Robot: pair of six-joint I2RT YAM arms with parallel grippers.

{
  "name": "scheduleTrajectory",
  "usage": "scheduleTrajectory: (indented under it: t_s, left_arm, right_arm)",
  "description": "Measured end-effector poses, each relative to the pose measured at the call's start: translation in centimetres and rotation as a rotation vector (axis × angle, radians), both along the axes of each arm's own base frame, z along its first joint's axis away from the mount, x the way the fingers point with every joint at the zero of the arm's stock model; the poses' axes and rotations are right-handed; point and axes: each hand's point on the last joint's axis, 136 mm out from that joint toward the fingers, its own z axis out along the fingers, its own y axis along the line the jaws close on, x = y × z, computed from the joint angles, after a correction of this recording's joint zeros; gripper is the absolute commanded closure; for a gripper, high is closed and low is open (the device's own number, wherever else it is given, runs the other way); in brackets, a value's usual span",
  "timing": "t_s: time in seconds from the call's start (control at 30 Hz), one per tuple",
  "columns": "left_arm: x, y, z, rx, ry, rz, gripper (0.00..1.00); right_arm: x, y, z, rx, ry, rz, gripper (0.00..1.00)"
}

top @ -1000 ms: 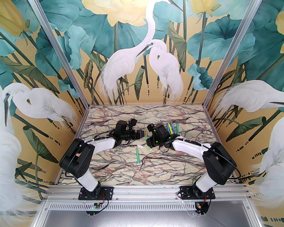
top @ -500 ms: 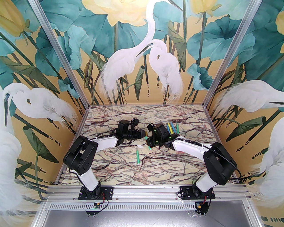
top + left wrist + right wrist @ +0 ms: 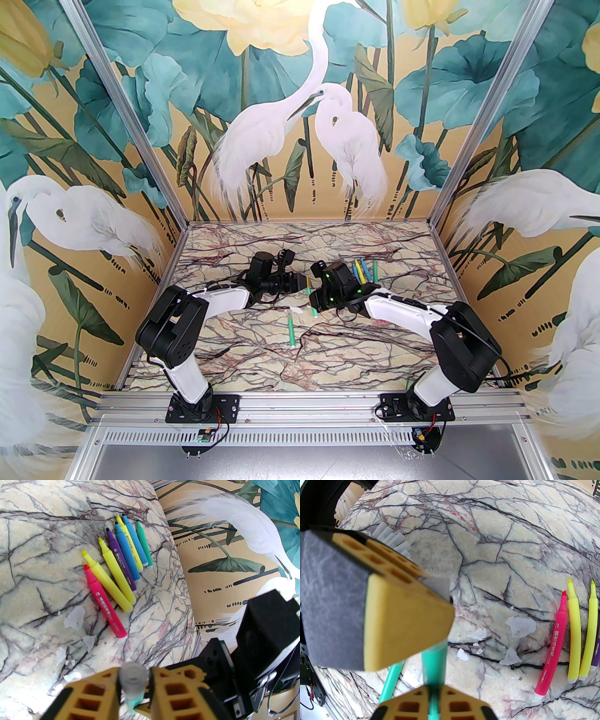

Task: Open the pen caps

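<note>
A green pen (image 3: 434,665) hangs over the middle of the table between both grippers. My right gripper (image 3: 434,702) is shut on its green body. My left gripper (image 3: 133,676) is shut on the clear pen cap (image 3: 133,679) at the pen's end. In the top view the left gripper (image 3: 307,282) and right gripper (image 3: 315,307) meet tip to tip. Several uncapped pens (image 3: 117,569), pink, yellow, purple, blue and green, lie in a row at the back right. Several loose clear caps (image 3: 391,537) lie together beyond the left finger.
Another green pen (image 3: 291,330) lies on the marble table (image 3: 356,356) just in front of the grippers. White flakes (image 3: 520,626) are scattered near the pink pen (image 3: 552,648). The painted walls (image 3: 515,243) close in the table's sides and back.
My left gripper has slid right to the pen's capped end and closed its fingers on the cap. The right gripper has stayed in place with the green pen.
</note>
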Motion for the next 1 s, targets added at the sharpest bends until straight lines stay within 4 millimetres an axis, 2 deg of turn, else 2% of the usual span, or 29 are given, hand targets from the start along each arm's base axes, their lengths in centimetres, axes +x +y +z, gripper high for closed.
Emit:
scheduleTrajectory:
  t_s: [0.13, 0.43, 0.67, 0.83, 1.0]
  left_arm:
    - [-0.1, -0.1, 0.0, 0.001, 0.003, -0.003, 0.83]
    - [0.1, -0.2, 0.3, 0.002, 0.006, -0.003, 0.87]
    - [0.7, -0.6, 1.6, -0.016, -0.015, -0.007, 0.92]
    - [0.8, -0.7, 1.9, -0.018, -0.015, -0.005, 0.93]
    - [0.8, -0.6, 1.7, -0.015, 0.0, -0.001, 0.94]
  right_arm:
    - [0.1, -0.1, 0.0, -0.007, -0.009, -0.002, 0.65]
    - [0.6, 0.2, 0.0, 0.005, -0.027, -0.004, 0.63]
    - [0.6, 0.3, -0.7, 0.009, -0.023, -0.005, 0.69]
    - [0.7, 0.4, -0.6, 0.021, -0.03, -0.004, 0.8]
    - [0.6, 0.3, -0.8, 0.023, -0.029, -0.008, 0.87]
